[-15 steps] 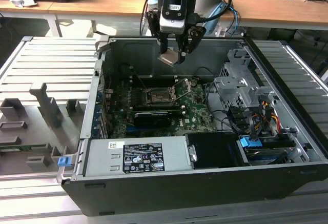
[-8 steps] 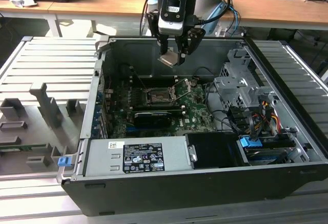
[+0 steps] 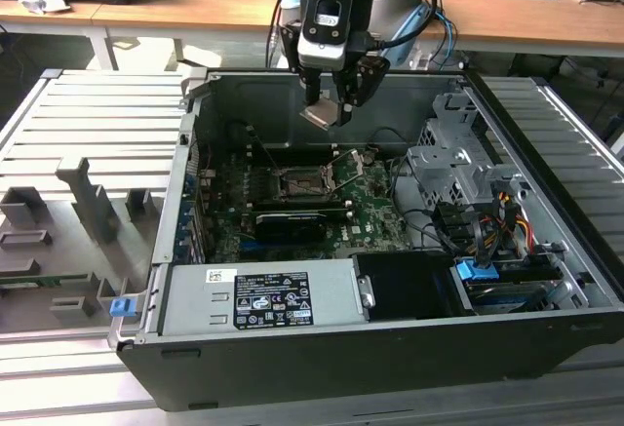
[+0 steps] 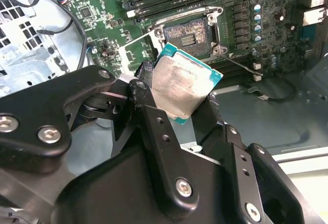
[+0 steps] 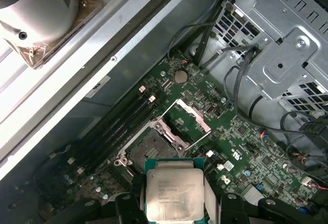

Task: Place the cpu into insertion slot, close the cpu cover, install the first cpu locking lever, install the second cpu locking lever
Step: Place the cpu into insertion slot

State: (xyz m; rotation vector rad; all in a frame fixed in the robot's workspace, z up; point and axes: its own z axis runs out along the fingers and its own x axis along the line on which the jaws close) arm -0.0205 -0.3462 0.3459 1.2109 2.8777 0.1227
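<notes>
My gripper (image 3: 330, 104) hangs over the open computer case (image 3: 175, 202), shut on the cpu (image 3: 322, 115), a flat square chip with a dull silvery top. Both wrist views show the cpu (image 4: 187, 86) (image 5: 174, 193) clamped by its edges between the black fingers (image 4: 145, 92). Below it on the green motherboard lies the insertion slot (image 3: 297, 184) (image 4: 187, 35) (image 5: 148, 149), open and bare. The cpu cover (image 5: 188, 121) stands swung up beside the slot. A thin locking lever (image 4: 241, 62) sticks out past the slot's corner. The cpu is well above the slot and touches nothing.
A long black card (image 3: 288, 221) sits just in front of the slot, with memory slots (image 5: 123, 126) beside it. A metal drive cage (image 3: 458, 168) and cables fill the exterior view's right, and the power supply (image 3: 263, 299) the front. A grey fixture plate (image 3: 78, 212) lies outside the case.
</notes>
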